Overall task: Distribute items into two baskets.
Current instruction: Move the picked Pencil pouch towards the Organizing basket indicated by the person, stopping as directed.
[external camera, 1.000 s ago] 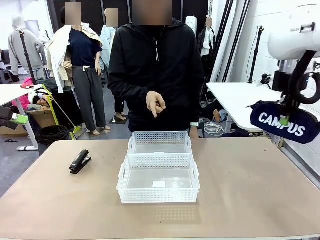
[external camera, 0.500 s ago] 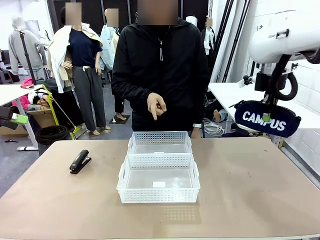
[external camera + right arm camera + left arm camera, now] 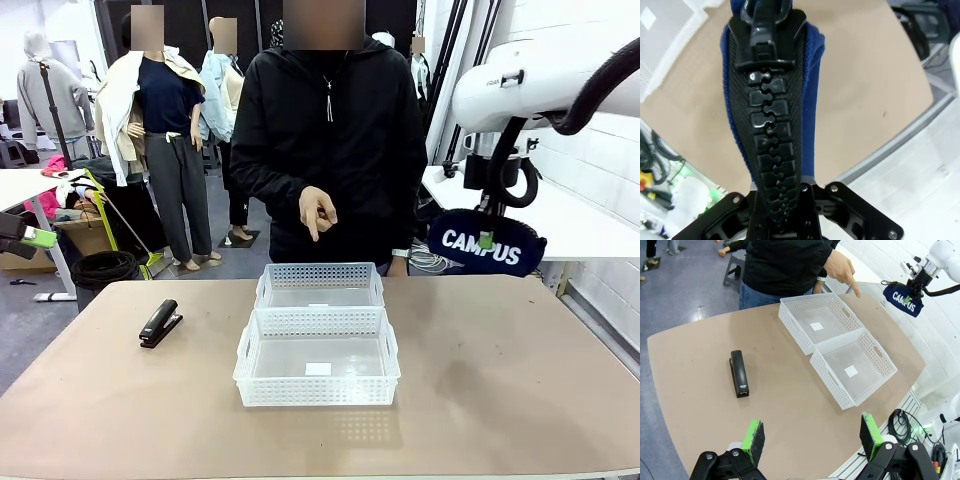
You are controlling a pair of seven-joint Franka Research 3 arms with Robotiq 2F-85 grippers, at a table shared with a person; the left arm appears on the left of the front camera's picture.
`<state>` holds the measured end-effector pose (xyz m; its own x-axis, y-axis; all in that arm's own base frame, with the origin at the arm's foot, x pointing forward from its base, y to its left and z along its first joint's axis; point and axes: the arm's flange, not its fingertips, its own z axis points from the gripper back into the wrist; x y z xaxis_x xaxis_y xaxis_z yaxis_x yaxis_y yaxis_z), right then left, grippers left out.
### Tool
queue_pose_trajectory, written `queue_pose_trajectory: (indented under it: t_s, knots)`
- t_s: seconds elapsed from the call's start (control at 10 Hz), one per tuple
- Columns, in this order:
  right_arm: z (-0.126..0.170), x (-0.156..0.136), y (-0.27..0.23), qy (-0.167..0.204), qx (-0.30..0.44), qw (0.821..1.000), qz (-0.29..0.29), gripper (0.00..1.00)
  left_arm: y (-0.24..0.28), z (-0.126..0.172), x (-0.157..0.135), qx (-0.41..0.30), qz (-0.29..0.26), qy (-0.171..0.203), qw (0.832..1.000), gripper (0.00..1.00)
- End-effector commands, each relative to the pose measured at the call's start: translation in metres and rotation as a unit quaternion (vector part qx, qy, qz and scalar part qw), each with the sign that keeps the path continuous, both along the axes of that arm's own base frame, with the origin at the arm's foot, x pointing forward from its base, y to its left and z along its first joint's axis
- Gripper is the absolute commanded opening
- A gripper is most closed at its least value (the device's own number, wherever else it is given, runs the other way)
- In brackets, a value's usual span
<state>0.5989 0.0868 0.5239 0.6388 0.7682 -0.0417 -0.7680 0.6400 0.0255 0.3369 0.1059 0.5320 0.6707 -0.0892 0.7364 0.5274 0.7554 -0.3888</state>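
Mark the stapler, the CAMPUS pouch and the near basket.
stapler [image 3: 160, 323], front view, middle of its black body.
CAMPUS pouch [image 3: 468, 245], front view, on the white lettering.
near basket [image 3: 316, 392], front view, front wall.

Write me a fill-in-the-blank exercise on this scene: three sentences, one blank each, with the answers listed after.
1. The right gripper is shut on the navy pouch, whose white lettering reads ____.
2. The black stapler lies on the table, on the robot's ____ side of the near basket and the far basket.
3. The left gripper hangs above the table with its jaws ____.

Missing words: CAMPUS; left; open.
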Motion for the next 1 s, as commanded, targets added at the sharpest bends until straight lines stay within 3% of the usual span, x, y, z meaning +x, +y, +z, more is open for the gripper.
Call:
queue_pose_trajectory:
  t_s: [0.0, 0.9]
  knots:
    - [0.003, 0.015, 0.018, 0.015, 0.015, 1.0, -0.008, 0.0, 0.002, -0.001, 0.0, -0.007, -0.007, -0.008, 1.0, 1.0]
    - [-0.025, 0.046, 0.106, 0.048, 0.016, 0.998, 0.048, 0.0, 0.002, -0.001, 0.0, -0.007, -0.007, -0.008, 1.0, 1.0]
